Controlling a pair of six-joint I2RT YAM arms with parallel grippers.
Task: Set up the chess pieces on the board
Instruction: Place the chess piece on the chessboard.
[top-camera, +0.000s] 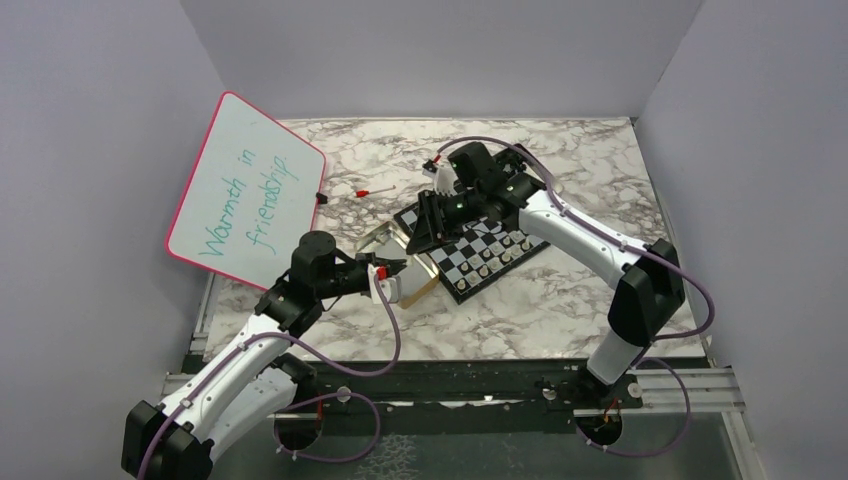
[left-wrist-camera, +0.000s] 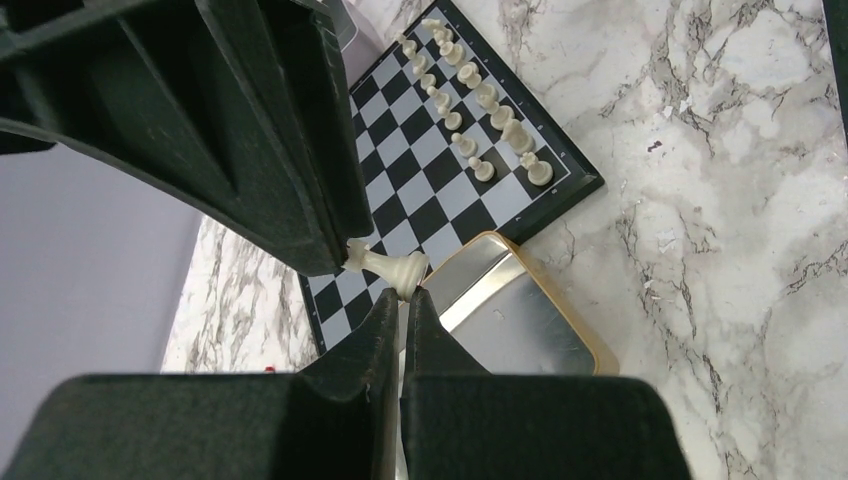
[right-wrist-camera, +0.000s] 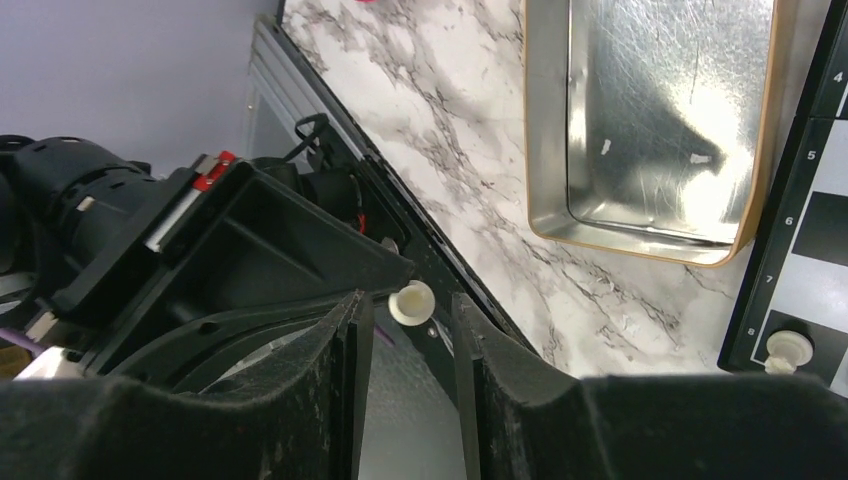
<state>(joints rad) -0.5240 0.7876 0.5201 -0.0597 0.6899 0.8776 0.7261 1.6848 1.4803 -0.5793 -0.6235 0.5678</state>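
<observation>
My left gripper is shut on the base of a pale chess piece, held sideways above the metal tin. My right gripper is open around that same piece, which shows end-on between its fingers with a gap on each side. In the left wrist view one right finger reaches the piece's head. In the top view the two grippers meet tip to tip, left and right, above the tin. Two rows of pale pieces stand on the board.
An open metal tin lies beside the board's near corner; its inside holds no pieces. A pink-framed whiteboard leans at the left. A small red-tipped item lies behind the board.
</observation>
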